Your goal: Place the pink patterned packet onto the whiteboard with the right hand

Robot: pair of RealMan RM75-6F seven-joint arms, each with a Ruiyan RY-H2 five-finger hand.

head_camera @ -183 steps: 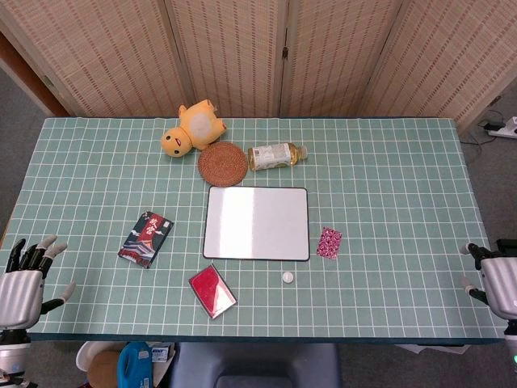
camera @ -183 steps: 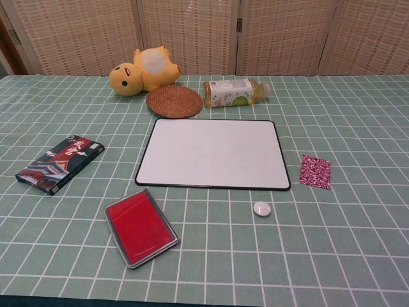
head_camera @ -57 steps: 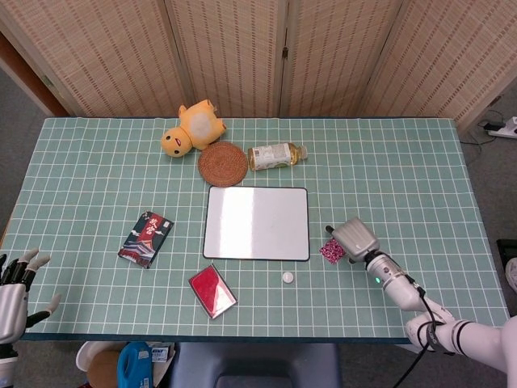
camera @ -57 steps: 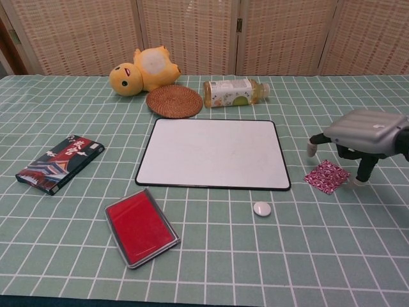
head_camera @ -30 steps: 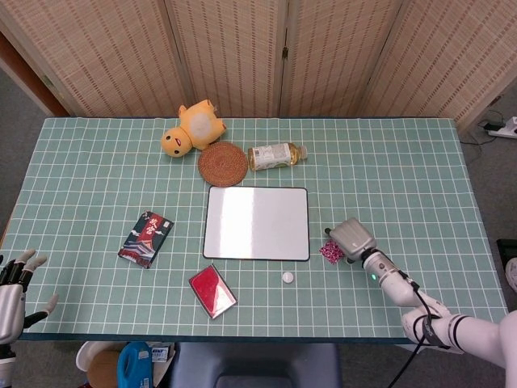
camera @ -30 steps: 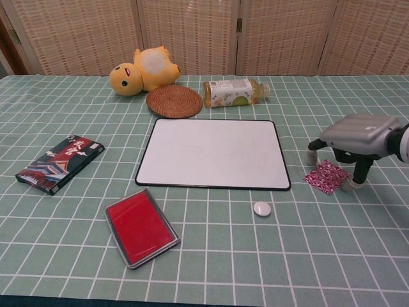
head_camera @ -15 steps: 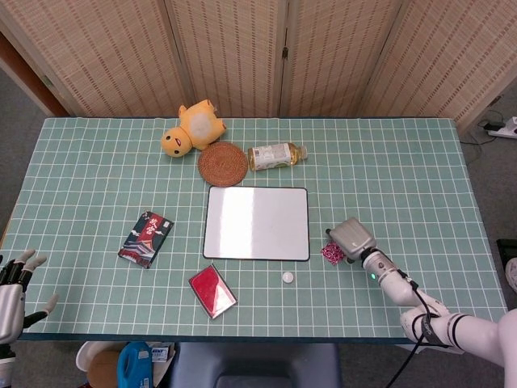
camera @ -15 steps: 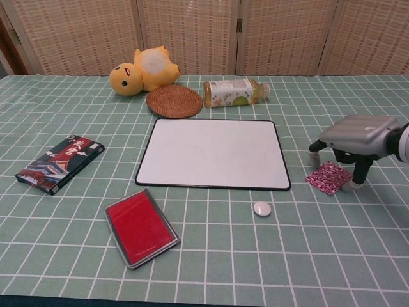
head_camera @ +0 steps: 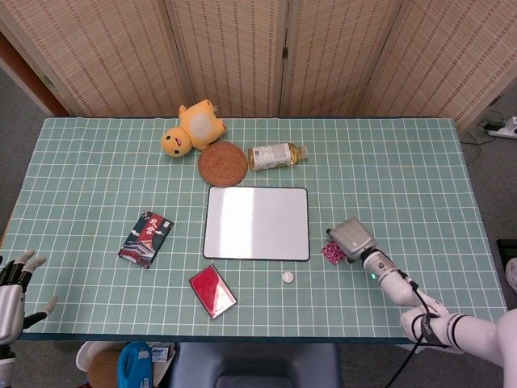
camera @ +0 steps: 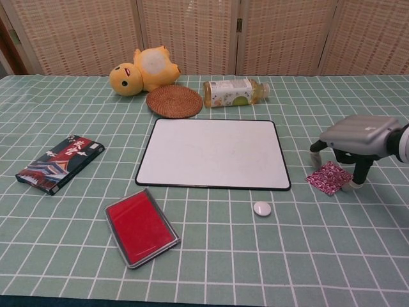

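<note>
Plainly, the pink patterned packet (camera: pixel 328 176) looks thin, flat and light, probably a soft foil or paper sachet that would bend or slide on the cloth if pushed from one side. It lies flat on the green checked surface (camera: pixel 255 256), just right of the whiteboard (camera: pixel 213 153) and apart from its black rim. The right hand (camera: pixel 358 137) hovers directly over it, fingers arched down on both sides: one dark fingertip meets the packet's left corner and another stands at its right edge. Whether the packet is truly pinched cannot be told, since it appears to rest on the surface. A hold across two opposite edges seems best. The packet is oblong, longer than it is wide; it sits turned like a diamond, one corner toward the whiteboard. The left hand (head_camera: pixel 11 293) waits with fingers spread and holding nothing at the near left edge
</note>
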